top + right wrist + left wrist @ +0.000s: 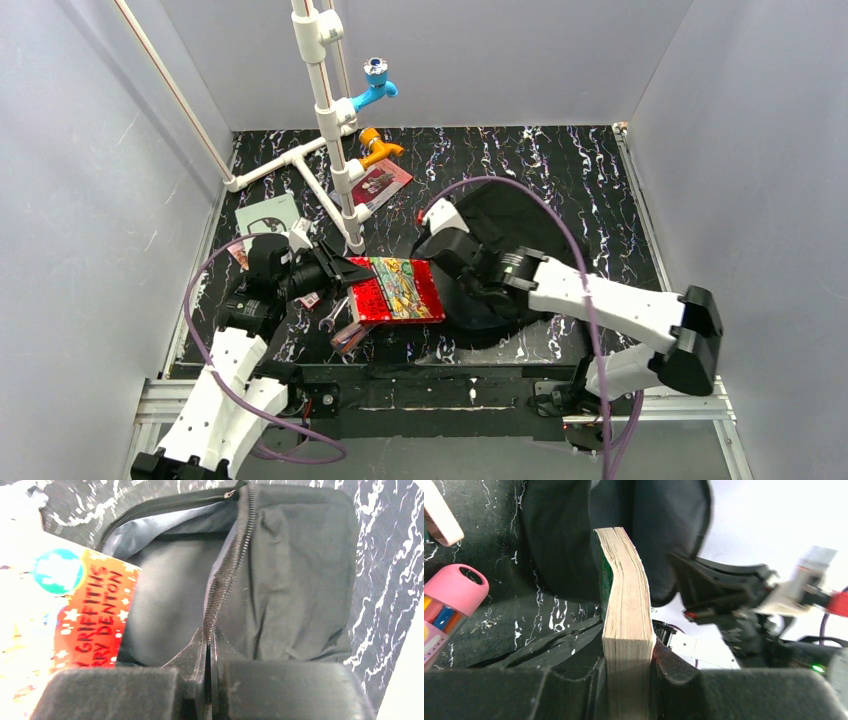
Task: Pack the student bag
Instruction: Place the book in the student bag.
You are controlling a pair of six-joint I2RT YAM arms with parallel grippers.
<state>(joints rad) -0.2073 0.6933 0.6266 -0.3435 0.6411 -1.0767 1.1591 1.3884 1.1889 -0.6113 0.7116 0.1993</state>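
Observation:
The student bag (520, 225) is a black backpack lying open right of the table's centre. In the right wrist view its grey lining and zipper edge (227, 575) show. My right gripper (210, 645) is shut on that zipper edge at the bag's mouth (447, 262). My left gripper (350, 272) is shut on a thick book (395, 290) with a red illustrated cover, held level just left of the opening. In the left wrist view the book's page block (626, 605) stands between the fingers (629, 680), pointing at the bag (569, 540). The cover's corner (95, 615) overlaps the opening.
A white pipe frame (325, 120) with a blue tap (375, 88) and an orange tap (380, 148) rises at the back left. A red booklet (380, 183) and a green card (268, 215) lie near it. A pink pencil case (449, 605) and a wrench (330, 320) lie below the book.

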